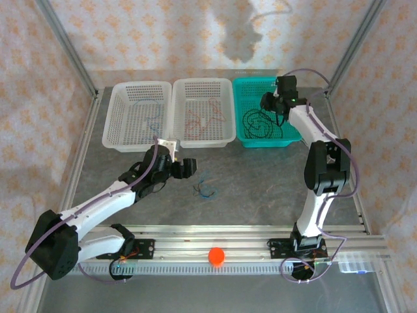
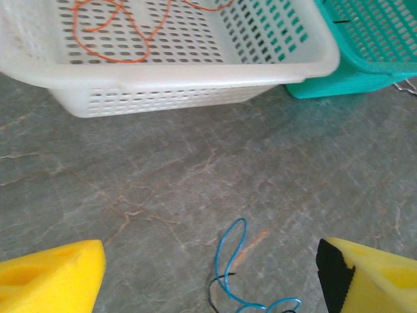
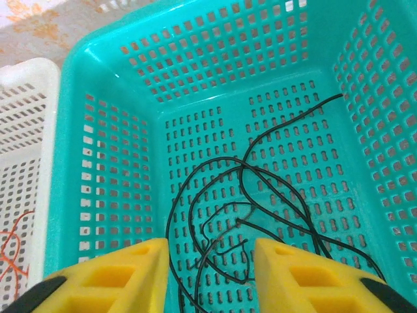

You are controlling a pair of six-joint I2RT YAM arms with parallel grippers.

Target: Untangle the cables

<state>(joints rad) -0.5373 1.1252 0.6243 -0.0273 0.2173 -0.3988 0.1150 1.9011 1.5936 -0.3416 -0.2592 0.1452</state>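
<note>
A small tangle of blue and black cables [image 1: 206, 190] lies on the grey table. My left gripper [image 1: 186, 168] hangs just left of it, open. In the left wrist view the blue cable [image 2: 232, 259] loops on the table between the wide-apart yellow fingers [image 2: 55, 277], with a black end crossing it. My right gripper [image 1: 270, 105] hovers over the teal basket [image 1: 246, 86]. Its jaws [image 3: 210, 274] stand open above loose black cables [image 3: 247, 195] on the basket floor, nothing held. A red cable [image 2: 117, 39] lies in the middle white basket [image 2: 163, 78].
Three baskets stand in a row at the back: left white [image 1: 117, 140], middle white [image 1: 203, 141], and the teal one. A thin blue cable lies in the left one. An orange ball [image 1: 216, 255] sits on the front rail. Metal frame posts rise at the back corners.
</note>
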